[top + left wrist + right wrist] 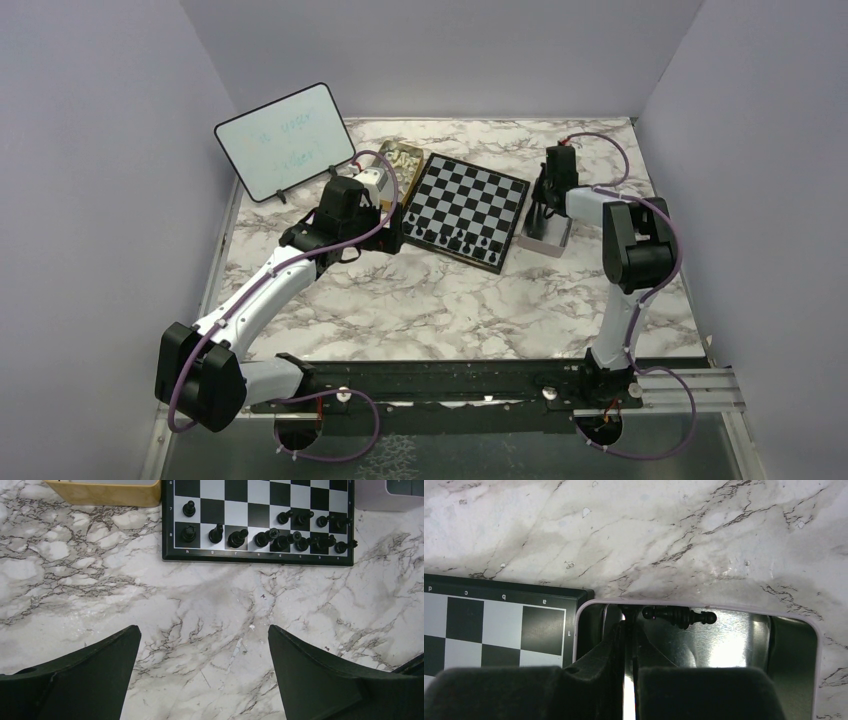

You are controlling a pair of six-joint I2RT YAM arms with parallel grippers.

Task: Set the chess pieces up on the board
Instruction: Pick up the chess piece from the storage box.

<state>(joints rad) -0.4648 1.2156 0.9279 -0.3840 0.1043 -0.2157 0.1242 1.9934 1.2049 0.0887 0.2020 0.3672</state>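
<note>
Black's side is only partly set, operator; on the board (470, 195) you have what I count as eight black chessmen (237, 537) along the near rank, the right-hand ones bunched and leaning, and five behind; no cream ones stand there. One black piece (679, 616) lies flat in the pale-rimmed tray (704, 606), just beside your right gripper (628, 622), jaws nearly together, another dark piece visible between; your left gripper (204, 630) hangs wide apart over the marble table (200, 595).

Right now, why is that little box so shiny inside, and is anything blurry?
Right wrist view: glare blazes off the metal box, and the right gripper looks dark and blurry up close. Left wrist view: the board and chess pieces are sharp. Top view: soft, even light.
</note>
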